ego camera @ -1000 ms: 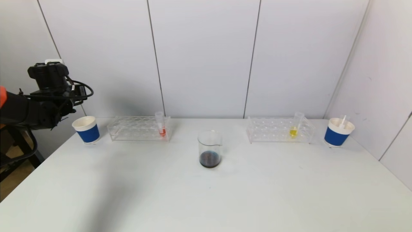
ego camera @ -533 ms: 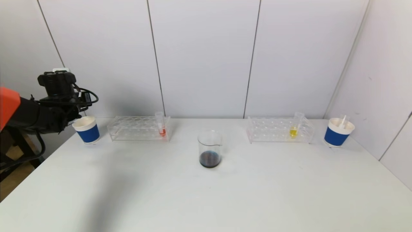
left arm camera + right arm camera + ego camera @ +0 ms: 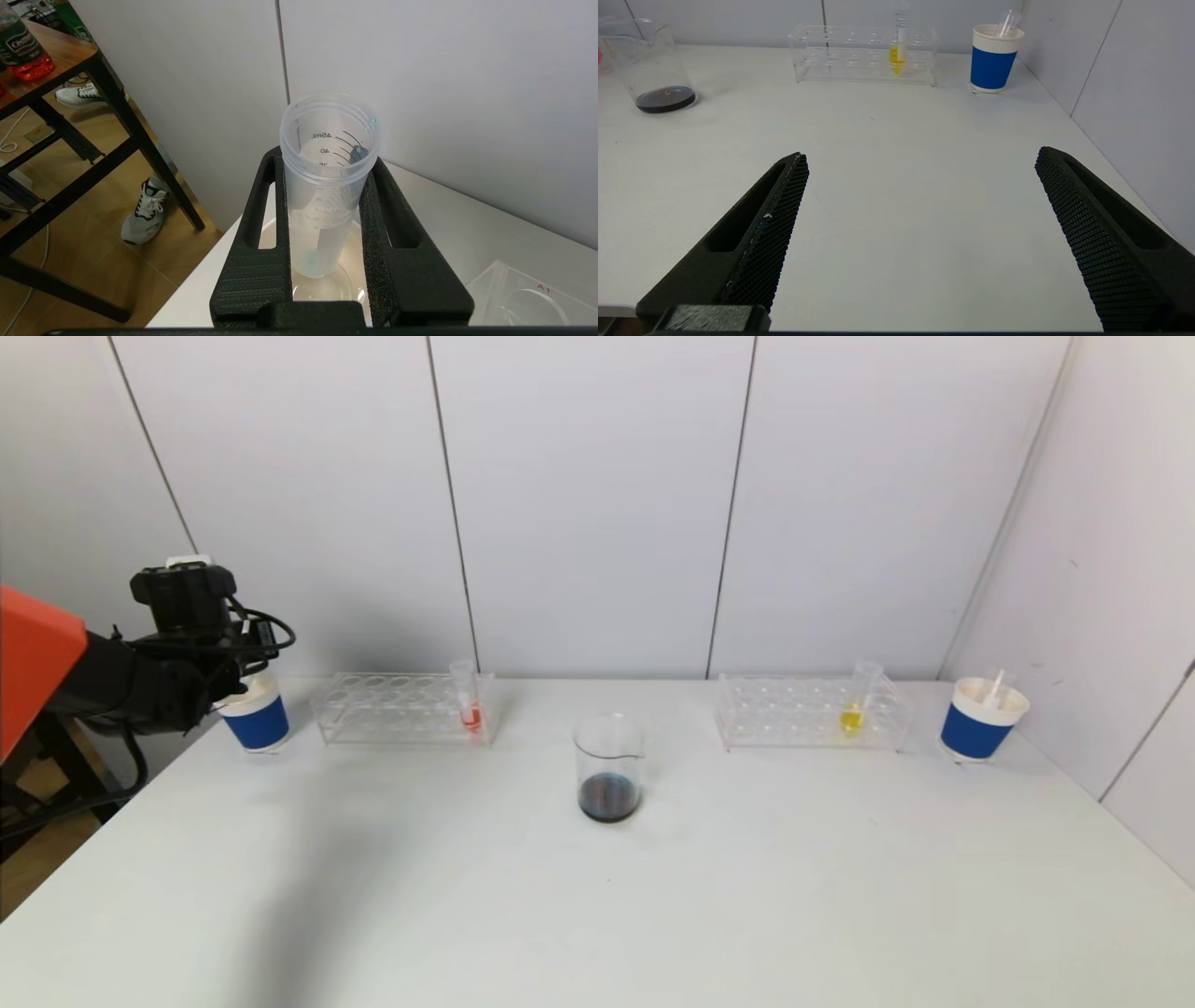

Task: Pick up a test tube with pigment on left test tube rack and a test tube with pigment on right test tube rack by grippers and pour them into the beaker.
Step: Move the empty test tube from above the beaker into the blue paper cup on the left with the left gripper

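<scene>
My left gripper (image 3: 327,163) is shut on an emptied clear test tube (image 3: 327,154) with a faint blue trace at its tip, held upright just over the left blue paper cup (image 3: 254,714); the cup's inside shows below the tube (image 3: 322,284). In the head view the gripper (image 3: 224,686) sits at that cup. The left rack (image 3: 401,709) holds a tube with red pigment (image 3: 464,700). The right rack (image 3: 808,712) holds a tube with yellow pigment (image 3: 857,700). The beaker (image 3: 609,767) with dark liquid stands between them. My right gripper (image 3: 920,161) is open, well above the near table, out of the head view.
A second blue paper cup (image 3: 980,717) with an empty tube in it stands at the far right, near the side wall. The table's left edge runs just beside the left cup, with a dark table leg (image 3: 140,140) and floor beyond.
My left arm has come down and to the right with the empty tube, from above and left of the left cup to right over it. Nothing else has moved.
</scene>
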Robot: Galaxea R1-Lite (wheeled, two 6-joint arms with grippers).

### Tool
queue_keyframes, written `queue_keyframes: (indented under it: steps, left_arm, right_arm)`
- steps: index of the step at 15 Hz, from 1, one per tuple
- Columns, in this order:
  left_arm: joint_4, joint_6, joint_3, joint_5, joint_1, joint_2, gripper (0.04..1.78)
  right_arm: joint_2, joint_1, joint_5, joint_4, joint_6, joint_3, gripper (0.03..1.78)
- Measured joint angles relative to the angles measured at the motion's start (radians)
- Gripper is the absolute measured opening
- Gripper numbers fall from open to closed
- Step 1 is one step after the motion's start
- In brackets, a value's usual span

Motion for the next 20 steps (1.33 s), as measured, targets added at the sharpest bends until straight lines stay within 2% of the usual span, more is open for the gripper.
queue_keyframes:
  steps: [7, 11, 20]
  left_arm:
    - [-0.013, -0.017, 0.032, 0.001, 0.001, 0.009, 0.44]
    - [-0.066, -0.020, 0.071, 0.003, 0.002, 0.021, 0.44]
    - [-0.069, -0.038, 0.093, 0.002, 0.004, 0.030, 0.44]
  right_arm:
    - [0.000, 0.000, 0.000, 0.000, 0.000, 0.000, 1.77]
    - [0.000, 0.000, 0.000, 0.000, 0.000, 0.000, 1.77]
    - [0.000, 0.000, 0.000, 0.000, 0.000, 0.000, 1.77]
